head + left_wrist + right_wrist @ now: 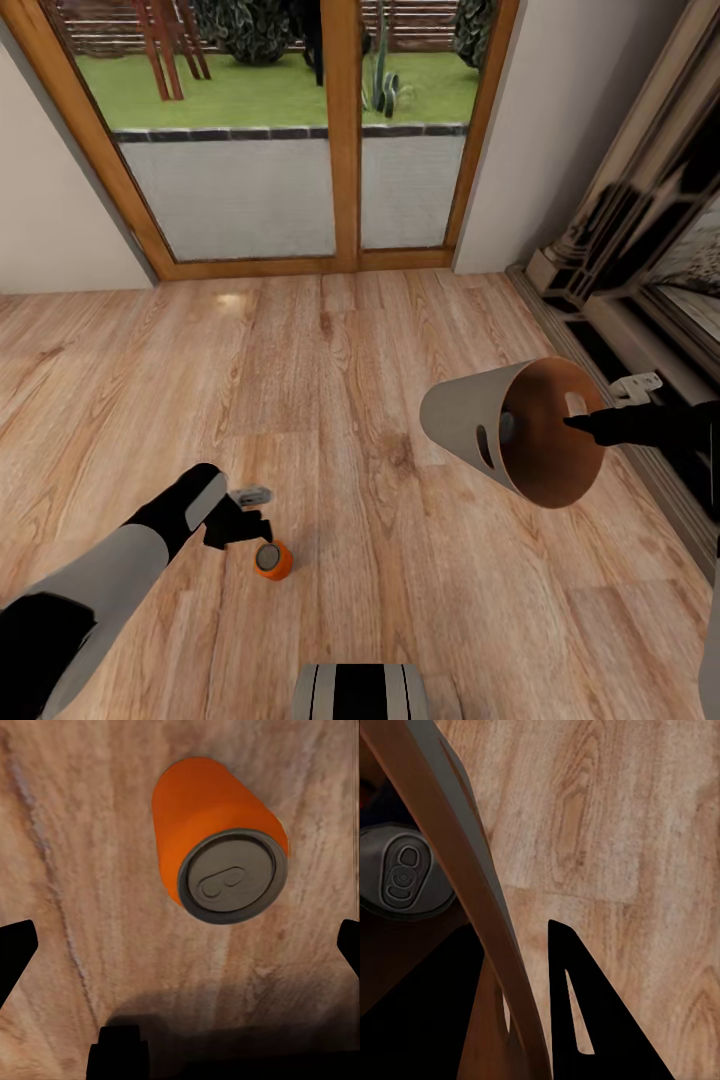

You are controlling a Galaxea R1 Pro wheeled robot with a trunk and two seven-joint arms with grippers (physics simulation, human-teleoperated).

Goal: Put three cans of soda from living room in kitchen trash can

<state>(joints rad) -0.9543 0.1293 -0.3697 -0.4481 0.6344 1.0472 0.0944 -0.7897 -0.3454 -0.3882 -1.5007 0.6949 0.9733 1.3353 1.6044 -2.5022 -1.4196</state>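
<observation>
Your left gripper, jaws apart, hovers just above a can standing on the wood floor. Your right gripper, jaws clamped on its rim, holds the bin tilted, another can inside. Glass doors beyond.

Can of soda stands upright on the plank floor, near the robot, left of centre. Left gripper sits just behind and above it, jaws spread, can not between them. Trash can is off the floor to the right, tilted, mouth toward the robot, rim clamped by right gripper. A second can lies inside it. Glass doors stand at the far wall.
</observation>
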